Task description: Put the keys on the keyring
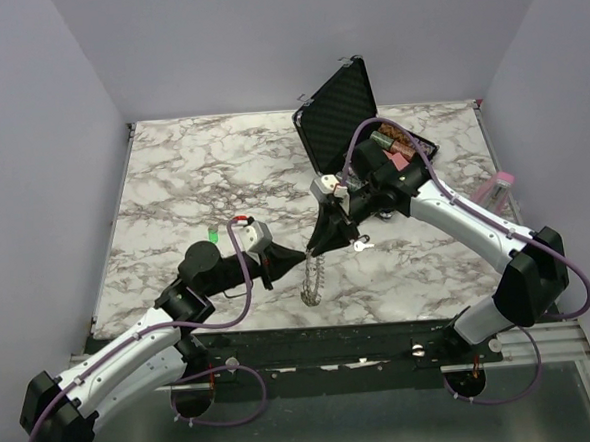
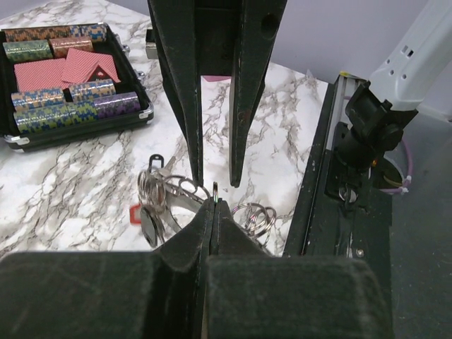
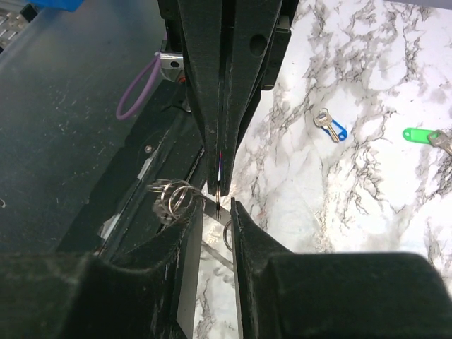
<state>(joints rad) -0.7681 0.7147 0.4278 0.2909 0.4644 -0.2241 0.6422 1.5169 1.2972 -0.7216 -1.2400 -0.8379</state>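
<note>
Chain nearest: the long, thin silver-grey link keyring (image 1: 314, 278) hangs above the marble tabletop (image 1: 192, 177). Its long axis runs down from the spot where the two tools meet.

The left tool (image 2: 214, 206) reaches in from the left and is clamped tight on a thin bit of metal at the chain's upper end. In its wrist view, silver split rings (image 2: 164, 189) fan out on either side of its tips. A red-headed key (image 2: 135, 212) and a black-headed key (image 2: 150, 230) lie just beside them.

The right tool (image 3: 217, 206) comes in from behind, tip to tip with the left. Its fingers stand a narrow gap apart, with nothing visibly pinched. The ring end therefore sits directly between the two tools, and the left one holds it.

A loose silver key (image 1: 361, 243) lies just beside the right tool, nearer that arm. A blue-tagged key (image 3: 330, 128) and a green-tagged key (image 3: 424, 135) lie farther off on bare marble.

Room is tight toward the near edge. Behind the tools it is freer, up to the open black hard case (image 1: 344, 113).
</note>
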